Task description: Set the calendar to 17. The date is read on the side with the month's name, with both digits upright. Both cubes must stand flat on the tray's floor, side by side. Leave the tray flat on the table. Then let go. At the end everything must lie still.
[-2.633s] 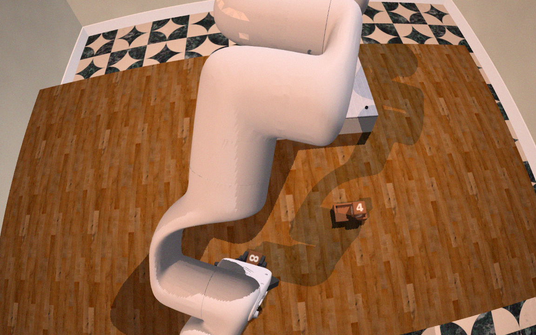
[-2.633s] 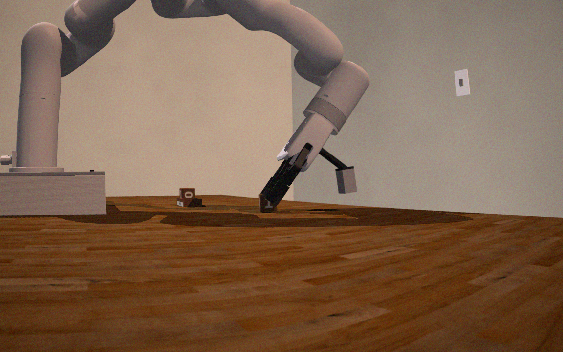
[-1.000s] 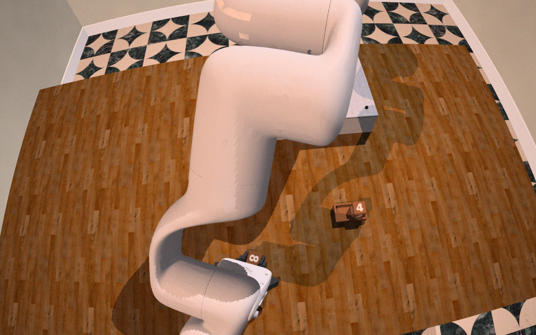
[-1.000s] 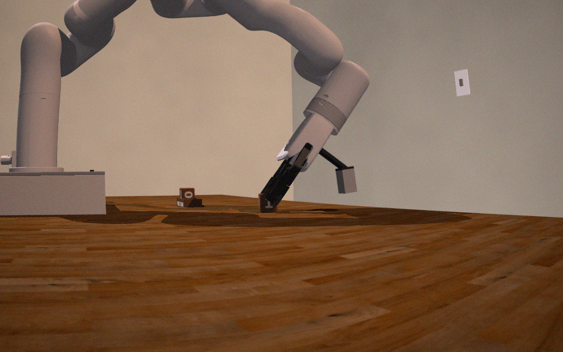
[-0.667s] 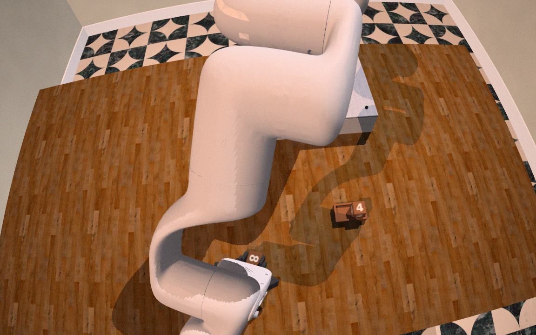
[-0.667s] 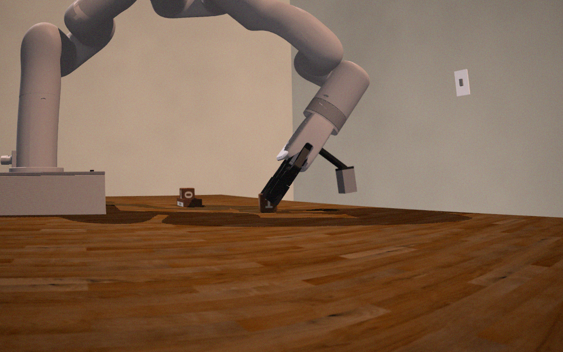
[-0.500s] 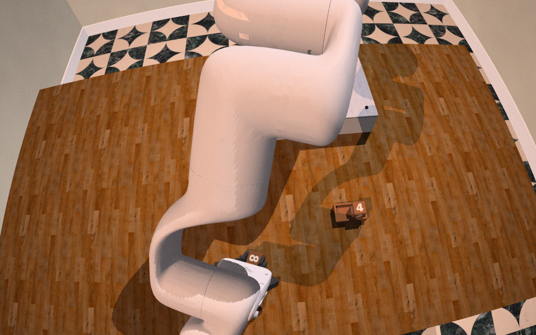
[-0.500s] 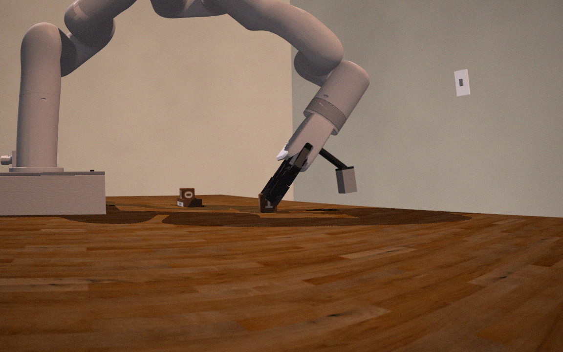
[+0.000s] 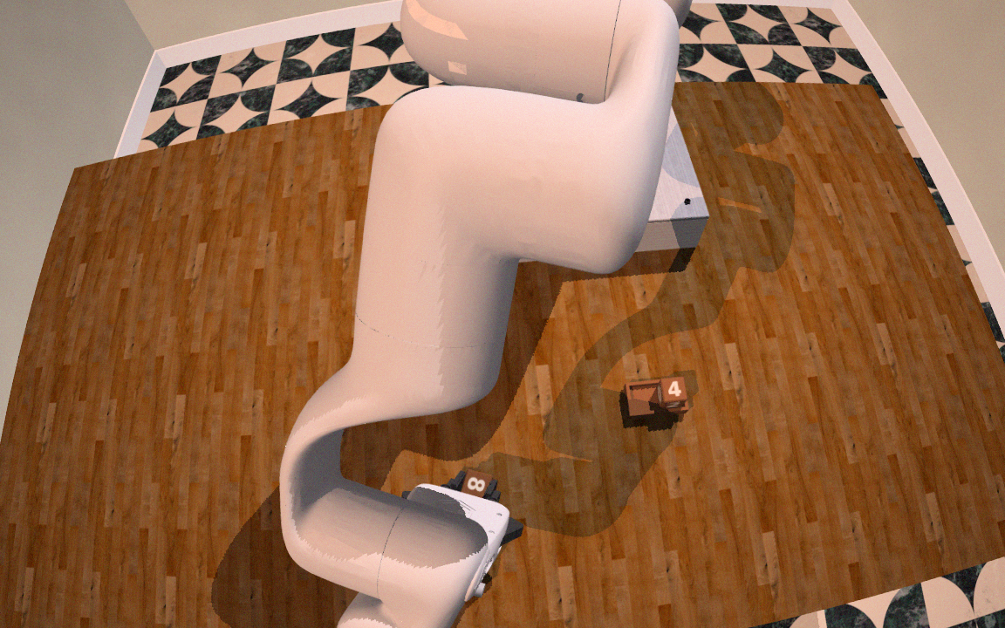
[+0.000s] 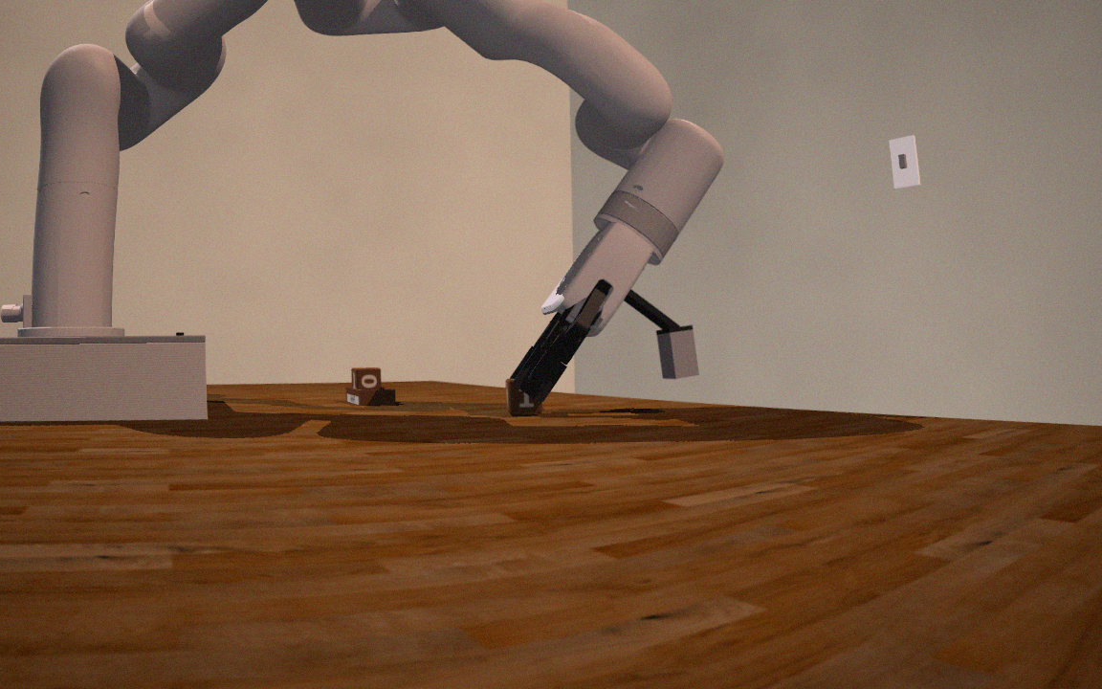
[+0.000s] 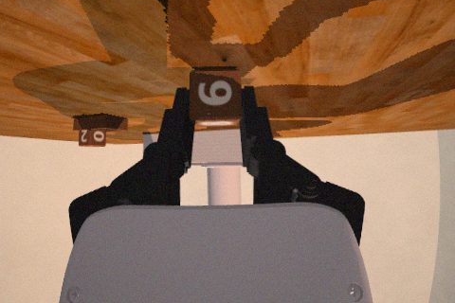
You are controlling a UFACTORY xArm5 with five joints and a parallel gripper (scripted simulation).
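Top view: cube with an 8 on top [image 9: 476, 484] [image 10: 524, 398] [image 11: 216, 96], low at the table [image 9: 178, 351] [image 10: 538, 548] [image 11: 294, 57], well apart from the tray [image 9: 641, 412] [image 10: 358, 397] [image 11: 81, 124]. Hand [image 9: 476, 486] [image 10: 529, 389] [image 11: 216, 104] part-closed, cube between its fingers; whether gripped, cannot tell. Best grip square, lift straight, keep the wanted digit upright. Second cube [image 9: 673, 388] [image 10: 365, 378] [image 11: 92, 137], 4 up, sits high at one tray end; likely obstructs placing.

- From my end I can't tell what sort of room this is.
- I see plain beige and grey-green walls [image 9: 30, 273] [image 10: 795, 300].
- A white switch plate [image 10: 904, 162] is mounted on one.
- My top view shows patterned floor tiles [image 9: 317, 54] and white skirting [image 9: 271, 27].
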